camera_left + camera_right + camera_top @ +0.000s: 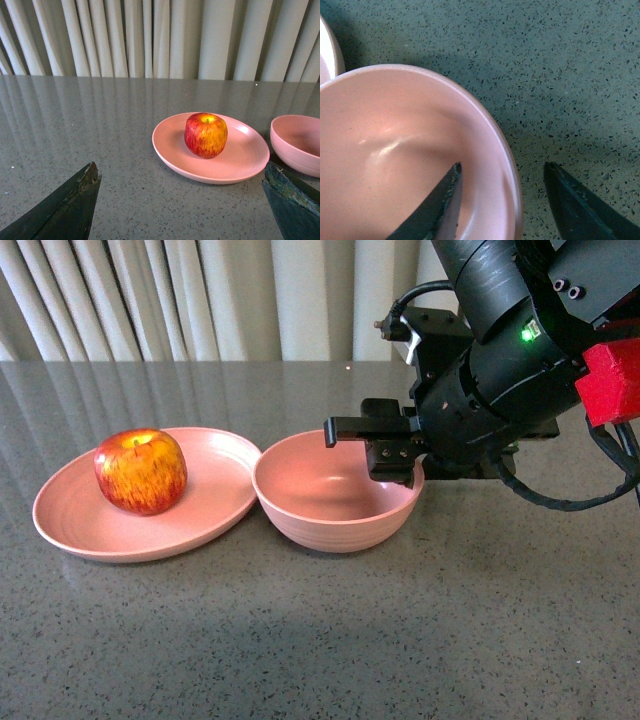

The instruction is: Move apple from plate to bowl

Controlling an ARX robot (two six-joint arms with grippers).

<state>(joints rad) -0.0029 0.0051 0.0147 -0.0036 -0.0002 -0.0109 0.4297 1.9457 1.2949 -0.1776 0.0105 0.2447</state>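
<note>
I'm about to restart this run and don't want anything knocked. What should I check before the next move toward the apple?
1. The apple sits on the plate with nothing over it: ok.
2. The bowl is empty: ok.
3. The right end effector is clear of the bowl: not ok. It is open and straddles the rim, one finger inside.
4. The left end effector is open, with the apple ahead of it: ok.
5. Gap between plate and bowl rims: cannot tell.
</note>
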